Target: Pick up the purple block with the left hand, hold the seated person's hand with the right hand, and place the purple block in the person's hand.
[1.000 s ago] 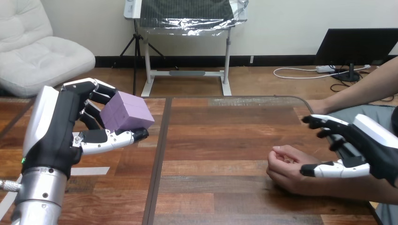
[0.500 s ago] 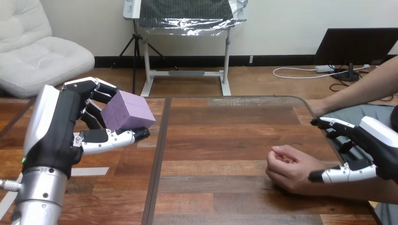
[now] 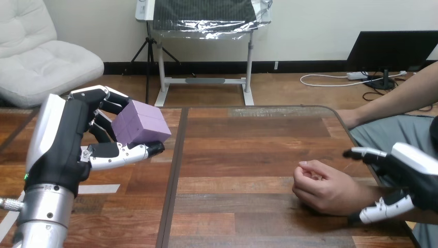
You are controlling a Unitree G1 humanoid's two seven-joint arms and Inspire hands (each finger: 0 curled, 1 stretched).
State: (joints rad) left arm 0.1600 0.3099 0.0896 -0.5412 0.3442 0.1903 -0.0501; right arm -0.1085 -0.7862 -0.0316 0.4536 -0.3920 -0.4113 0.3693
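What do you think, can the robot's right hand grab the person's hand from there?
Probably yes: the right hand is open beside the person's hand, fingers and thumb either side of the wrist, nothing blocking.

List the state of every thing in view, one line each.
purple block: lifted off the table, gripped in the left hand.
left hand: shut on the purple block, raised.
right hand: open, straddling the person's wrist, not closed on it.
person's hand: loosely curled, resting on the table.
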